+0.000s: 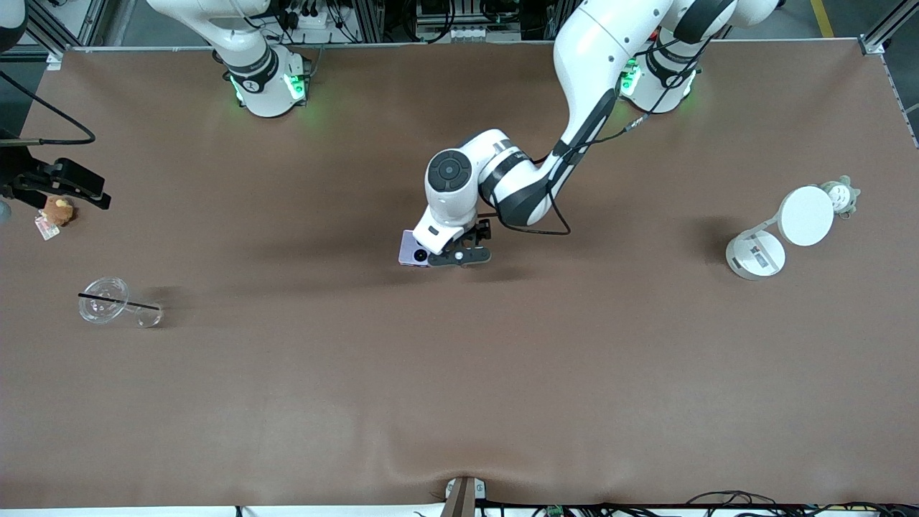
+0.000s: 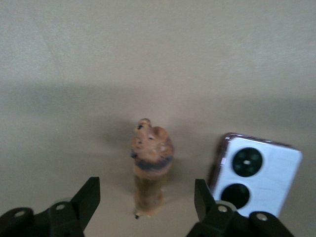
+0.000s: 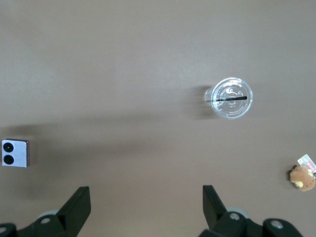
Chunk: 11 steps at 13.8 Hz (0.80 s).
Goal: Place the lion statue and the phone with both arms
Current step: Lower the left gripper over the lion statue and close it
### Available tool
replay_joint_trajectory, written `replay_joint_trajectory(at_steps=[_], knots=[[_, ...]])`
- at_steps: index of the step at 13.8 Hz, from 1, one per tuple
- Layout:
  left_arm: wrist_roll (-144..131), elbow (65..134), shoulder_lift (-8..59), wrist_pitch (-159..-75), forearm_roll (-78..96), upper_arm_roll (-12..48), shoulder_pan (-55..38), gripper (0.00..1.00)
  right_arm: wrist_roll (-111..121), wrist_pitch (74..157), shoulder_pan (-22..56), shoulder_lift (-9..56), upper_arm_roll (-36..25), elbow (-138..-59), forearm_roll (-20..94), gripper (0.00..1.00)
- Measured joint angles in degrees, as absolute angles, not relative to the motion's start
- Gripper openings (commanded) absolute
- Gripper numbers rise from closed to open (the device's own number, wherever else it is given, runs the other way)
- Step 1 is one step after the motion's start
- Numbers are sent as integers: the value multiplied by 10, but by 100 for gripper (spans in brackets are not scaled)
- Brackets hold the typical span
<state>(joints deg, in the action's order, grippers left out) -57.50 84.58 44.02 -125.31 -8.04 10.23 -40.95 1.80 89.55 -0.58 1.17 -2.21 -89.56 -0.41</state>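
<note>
The lion statue (image 2: 149, 168), small and brown, stands on the table between my left gripper's (image 2: 145, 191) open fingers, which do not touch it. In the front view the left gripper (image 1: 459, 256) is low over the table's middle and hides the lion. The pale-lavender phone (image 2: 256, 175) lies flat right beside the lion, toward the right arm's end, lenses up; it also shows in the front view (image 1: 411, 250) and small in the right wrist view (image 3: 15, 153). My right gripper (image 3: 145, 197) is open and empty, high over the right arm's end of the table (image 1: 75, 185).
A clear plastic cup (image 1: 108, 301) with a black straw stands upright at the right arm's end. A tan plush toy (image 1: 57, 210) with a tag sits beneath the right gripper. A white round stand (image 1: 779, 233) and a grey-green toy (image 1: 841, 195) are at the left arm's end.
</note>
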Motion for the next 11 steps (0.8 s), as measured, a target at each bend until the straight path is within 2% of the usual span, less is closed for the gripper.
replay_joint_trajectory(at_steps=[1, 3, 6, 7, 11], knots=[[-575, 856, 440, -1259, -88, 102, -409, 61, 18, 896, -6, 14, -22, -896, -4, 100], [-575, 871, 441, -1271, -94, 102, -410, 54, 18, 897, -6, 18, -23, -896, -4, 100], [-575, 872, 440, -1278, -94, 104, -414, 3, 18, 898, -8, 20, -24, -896, -4, 100], [-575, 872, 440, -1279, -94, 104, -417, 0, 18, 898, -8, 20, -25, -896, -4, 100], [-562, 871, 432, -1274, -96, 101, -410, 0, 18, 898, -8, 21, -26, -896, -3, 100]])
